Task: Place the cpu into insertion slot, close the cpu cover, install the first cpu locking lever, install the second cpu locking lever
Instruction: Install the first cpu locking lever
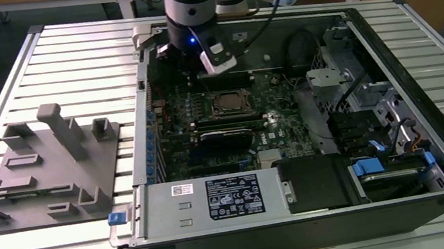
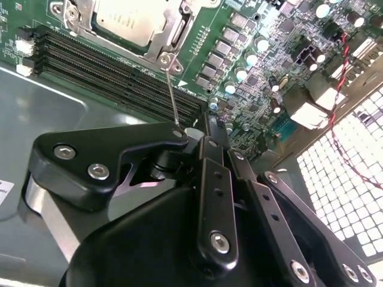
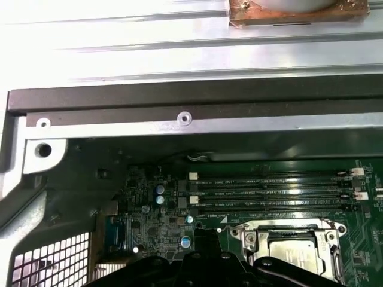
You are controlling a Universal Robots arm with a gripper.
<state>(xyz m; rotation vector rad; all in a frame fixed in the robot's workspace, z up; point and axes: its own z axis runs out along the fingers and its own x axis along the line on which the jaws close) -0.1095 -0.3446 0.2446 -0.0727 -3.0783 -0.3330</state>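
Open black computer case [image 1: 306, 242]: room from above is being left over the silver-rimmed square insertion slot [image 1: 226, 102]. The approach is being hemmed in by long black memory slots [image 3: 269, 186] beside it, a thin silver lever rod [image 2: 173, 95] rising at one corner, and a grey metal bracket [image 1: 325, 78] towards the exterior view's right.
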